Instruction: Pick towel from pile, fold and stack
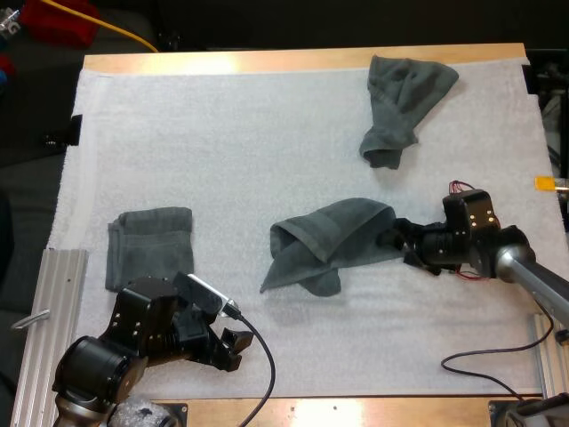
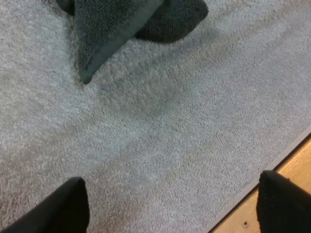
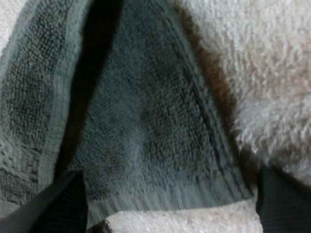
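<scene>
A crumpled dark grey-green towel [image 1: 333,238] lies mid-mat. My right gripper [image 1: 392,238] is at its right edge, open, and in the right wrist view the towel's hemmed corner [image 3: 146,126] lies between the spread fingers [image 3: 68,204]. A second crumpled towel [image 1: 402,100] lies at the far right of the mat. A folded towel [image 1: 149,245] rests flat at the left. My left gripper [image 1: 233,349] stands open over bare mat near the front edge, right of the folded towel. From the left wrist view, a pointed corner of the middle towel [image 2: 116,24] lies ahead of that gripper [image 2: 170,206].
The white mat [image 1: 231,151] covers most of the wooden table [image 1: 267,60]. An aluminium rail [image 1: 53,311] runs along the left side. The table's wooden front edge [image 2: 291,165] is just beside my left gripper.
</scene>
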